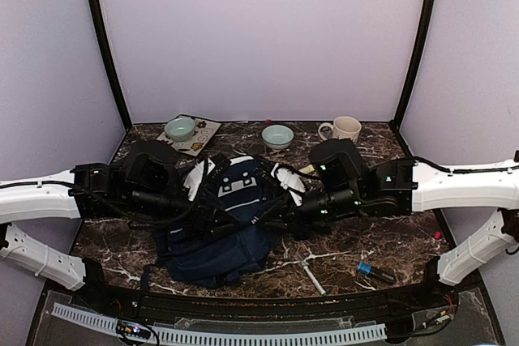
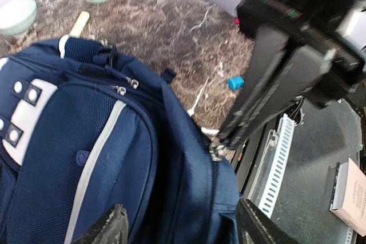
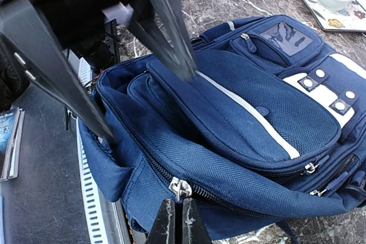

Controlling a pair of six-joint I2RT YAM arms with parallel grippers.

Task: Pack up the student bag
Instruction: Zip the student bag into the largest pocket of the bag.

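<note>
On zipper pull (image 3: 180, 188): right tool (image 3: 177, 203), clamped.

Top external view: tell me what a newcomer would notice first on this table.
The navy blue backpack dominates the middle of the marble table, lying flat with its main compartment zipped shut. The left end effector hangs open over it, while the right end effector appears pinched on the zipper pull. Along the far edge sit one pale green bowl, a second bowl and a cream mug.

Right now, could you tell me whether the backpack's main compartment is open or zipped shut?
Zipped shut: the student bag is closed at its mouth, zipper sides joined.
</note>
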